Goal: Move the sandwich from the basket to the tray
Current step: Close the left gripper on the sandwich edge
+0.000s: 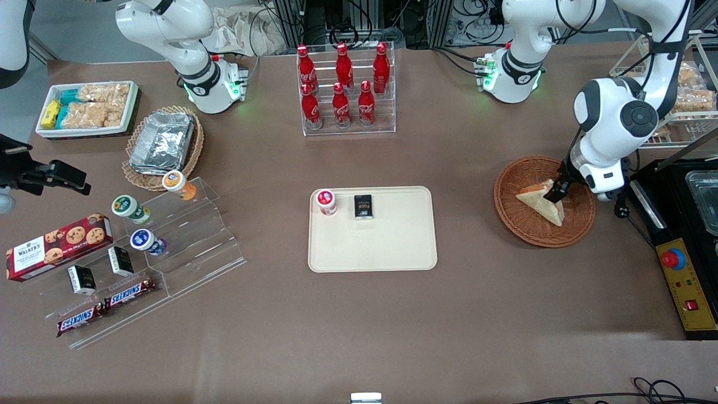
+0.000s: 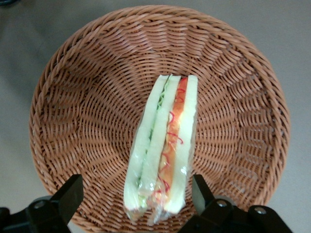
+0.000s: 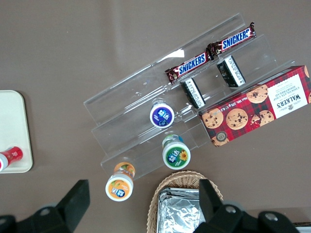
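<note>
Your hand point(image 1: 556, 192) is above the basket point(image 1: 524, 227), fingers point(image 2: 65, 196) spread wide over the sandwich point(image 2: 163, 145), not closed on it. The sandwich stands on edge in the basket, filling layers up, wrapped in clear film. The arm reaches down over the basket's rim at the working arm's end of the brown counter point(image 1: 477, 314). The tray point(image 1: 392, 247) sits mid-counter, well apart, carrying a red-lidded cup point(image 1: 326, 201) and a small black box point(image 1: 363, 207).

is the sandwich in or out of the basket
In: the sandwich lies in the basket, the open tool above it.
</note>
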`<state>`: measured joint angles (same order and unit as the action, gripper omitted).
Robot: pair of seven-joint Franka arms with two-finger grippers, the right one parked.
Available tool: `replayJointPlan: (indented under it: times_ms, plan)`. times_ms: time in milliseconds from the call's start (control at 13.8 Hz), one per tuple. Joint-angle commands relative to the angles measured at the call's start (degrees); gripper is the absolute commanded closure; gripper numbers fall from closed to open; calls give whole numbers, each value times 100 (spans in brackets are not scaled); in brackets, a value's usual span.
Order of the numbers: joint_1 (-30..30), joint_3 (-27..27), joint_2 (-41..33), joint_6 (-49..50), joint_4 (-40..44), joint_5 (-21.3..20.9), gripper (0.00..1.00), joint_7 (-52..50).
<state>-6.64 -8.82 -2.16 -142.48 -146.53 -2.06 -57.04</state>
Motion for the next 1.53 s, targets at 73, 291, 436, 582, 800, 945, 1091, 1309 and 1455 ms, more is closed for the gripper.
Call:
replayJointPlan:
  times_ms: [73,291,436,582,800,945,1091,1309,1455]
  plan:
    - [31,29,250,-692,-244,39,0,-53]
    - [31,29,373,-903,-306,39,0,-53]
    - [23,38,470,-1018,-298,47,0,-97]
    - [-12,47,523,-1027,-254,91,5,-123]
    - [-56,91,515,-1001,-114,197,100,-351]
    - [-65,248,523,-922,167,214,100,-518]
    - [-56,293,515,-493,509,214,100,-615]
    - [-65,310,506,358,1176,188,100,-572]
    - [-65,459,523,1209,1843,179,100,-528]
